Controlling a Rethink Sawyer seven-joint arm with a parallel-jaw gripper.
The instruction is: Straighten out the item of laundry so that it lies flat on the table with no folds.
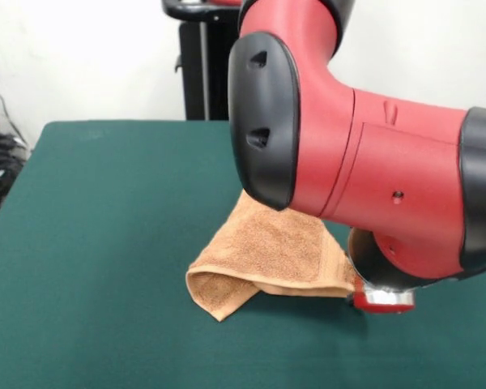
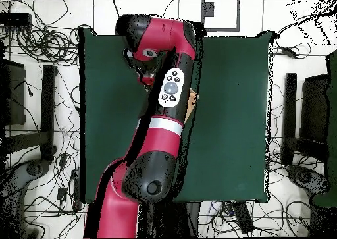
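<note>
You have the towel [image 1: 267, 255] lying folded on the green table [image 1: 97, 243], its near-left corner doubled under. The arm [image 1: 373, 162] hangs low over its right edge, hiding much of the gripper, so you cannot tell its state.

- The towel [image 1: 267, 255] lies on the bench [image 1: 97, 243], folded over at its near left corner.
- The arm [image 1: 364, 170] hangs over the towel's right and far parts.
- Overhead, only a sliver of towel [image 2: 191, 103] shows beside the arm [image 2: 168, 85].
- The pincer is partly visible below the arm.
</note>
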